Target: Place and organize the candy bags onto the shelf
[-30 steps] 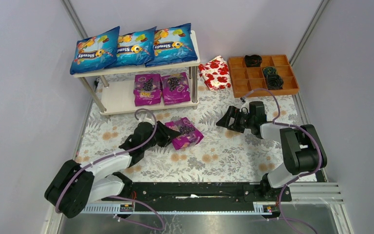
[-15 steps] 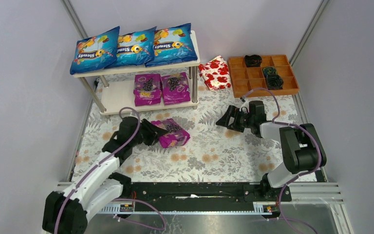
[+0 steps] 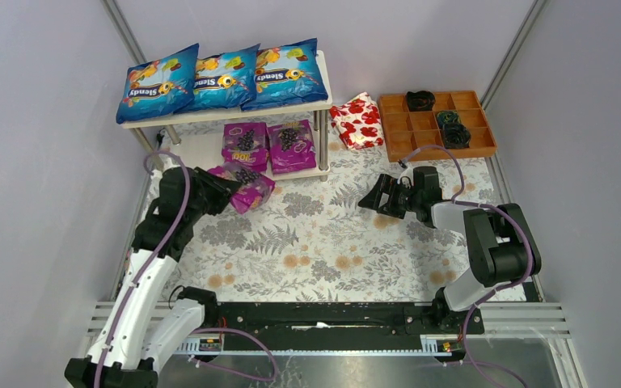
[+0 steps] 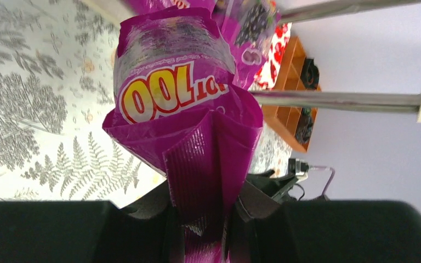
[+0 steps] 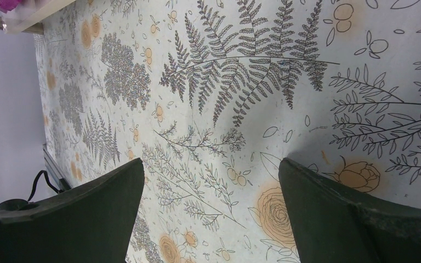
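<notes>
The cream two-tier shelf stands at the back left. Three blue Stendy bags lie across its top board. Two magenta bags lie on the right part of its lower board. My left gripper is shut on the crimped end of a third magenta bag, holding it just in front of the lower board's front edge; the left wrist view shows this bag hanging from the jaws. My right gripper is open and empty, low over the floral cloth right of centre.
A red-and-white floral packet lies right of the shelf. A brown compartmented tray with dark items sits at the back right. The shelf's metal legs stand near the held bag. Grey walls close both sides.
My left gripper has lifted the magenta bag off the cloth and carried it left and back, up to the front of the shelf's lower board. The right arm has not moved.
</notes>
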Controlling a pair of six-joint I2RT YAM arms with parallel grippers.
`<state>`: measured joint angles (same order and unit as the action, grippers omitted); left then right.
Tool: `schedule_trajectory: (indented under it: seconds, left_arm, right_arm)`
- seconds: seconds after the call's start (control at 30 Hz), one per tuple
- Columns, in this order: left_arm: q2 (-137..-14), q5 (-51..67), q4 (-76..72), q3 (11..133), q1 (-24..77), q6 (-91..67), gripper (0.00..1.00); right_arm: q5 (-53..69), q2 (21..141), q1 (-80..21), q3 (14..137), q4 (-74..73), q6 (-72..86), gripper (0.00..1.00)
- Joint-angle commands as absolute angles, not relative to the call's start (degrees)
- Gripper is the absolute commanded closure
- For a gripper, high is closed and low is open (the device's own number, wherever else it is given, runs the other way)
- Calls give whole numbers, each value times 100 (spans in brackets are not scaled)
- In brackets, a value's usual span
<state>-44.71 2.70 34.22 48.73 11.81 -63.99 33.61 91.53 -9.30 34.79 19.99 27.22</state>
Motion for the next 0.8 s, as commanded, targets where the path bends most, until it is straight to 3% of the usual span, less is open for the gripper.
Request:
schedule_trajectory:
  seconds: [0.0,0.37,0.63,0.77]
  left_arm:
    - [-4553,-252,2989,5678,1022,-6152,100]
    - [-4523,-410,740,5085,285,-6416,100]
    - [-5023,1675,-2182,3886,-1287,-7341,100]
    - [-5435,2038,-3700,3303,-1912,-7995,100]
  right_arm:
    - [3086,9308,-905,3487,1654,2540,0]
    - [3116,9382,-905,3505,1665,2541,0]
    - [3088,9368,-900,3502,1658,2533,0]
    - [3102,9387,-905,3508,1663,2538,0]
